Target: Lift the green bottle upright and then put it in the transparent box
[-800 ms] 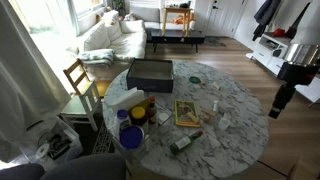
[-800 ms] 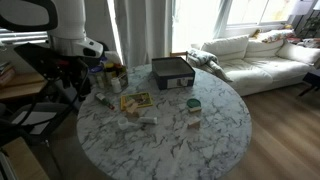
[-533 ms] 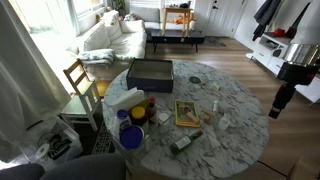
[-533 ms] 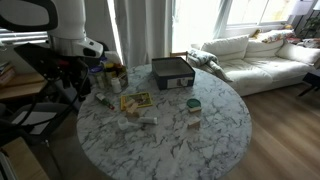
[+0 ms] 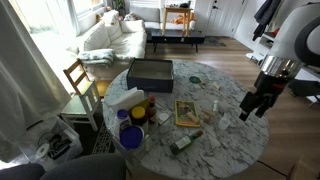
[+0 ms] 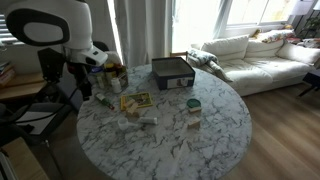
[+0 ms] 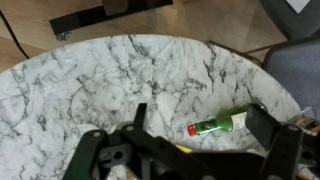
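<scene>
Green bottle (image 7: 218,125) lies flat, centre-right of wrist view. Your gripper (image 7: 199,110) wide open, empty, not touching it. Both steps left.

Daylight's pouring in through the windows (image 5: 45,25) well across the room from the claw (image 5: 252,106). They're blown out to plain white in both exterior views, leaving the marble counter (image 5: 225,135) bright and the shadows soft. Both those views are small and grainy, with fine detail gone mushy. On the wrist view the counter ahead of the claw is evenly lit and fairly sharp, while the claw itself looms dark and blurred in the near foreground.
</scene>
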Controlling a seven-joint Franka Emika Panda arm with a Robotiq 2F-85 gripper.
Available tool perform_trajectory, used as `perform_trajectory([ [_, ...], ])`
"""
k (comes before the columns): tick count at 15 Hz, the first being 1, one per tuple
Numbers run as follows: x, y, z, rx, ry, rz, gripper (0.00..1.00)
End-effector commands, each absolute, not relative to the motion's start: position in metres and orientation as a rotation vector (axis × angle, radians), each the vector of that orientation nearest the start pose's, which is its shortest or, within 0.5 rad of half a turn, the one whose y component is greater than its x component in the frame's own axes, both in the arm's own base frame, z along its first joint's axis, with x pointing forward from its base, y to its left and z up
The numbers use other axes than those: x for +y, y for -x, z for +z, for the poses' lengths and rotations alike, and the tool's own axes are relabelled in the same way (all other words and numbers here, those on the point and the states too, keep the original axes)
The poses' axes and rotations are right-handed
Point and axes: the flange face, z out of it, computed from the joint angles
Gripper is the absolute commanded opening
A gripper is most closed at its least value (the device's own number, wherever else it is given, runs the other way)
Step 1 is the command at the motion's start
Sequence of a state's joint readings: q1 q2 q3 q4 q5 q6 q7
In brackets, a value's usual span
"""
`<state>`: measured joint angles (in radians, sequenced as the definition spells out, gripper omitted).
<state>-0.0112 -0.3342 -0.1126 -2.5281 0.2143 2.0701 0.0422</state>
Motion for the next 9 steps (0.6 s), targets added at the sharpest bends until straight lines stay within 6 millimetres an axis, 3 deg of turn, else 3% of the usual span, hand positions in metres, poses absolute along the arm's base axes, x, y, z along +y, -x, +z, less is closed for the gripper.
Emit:
perform_trajectory([
  [1,-0.036,-0.427,0.344,0.687,2.857,0.157,1.0],
  [3,-0.029,-0.434,0.331,0.838,2.82,0.12,1.0],
  [4,-0.033,-0.43,0.345,0.705,2.863,0.134,1.0],
  [6,-0.029,-0.435,0.333,0.781,2.849,0.131,1.0],
  [9,-0.028,-0.436,0.331,0.802,2.843,0.134,1.0],
])
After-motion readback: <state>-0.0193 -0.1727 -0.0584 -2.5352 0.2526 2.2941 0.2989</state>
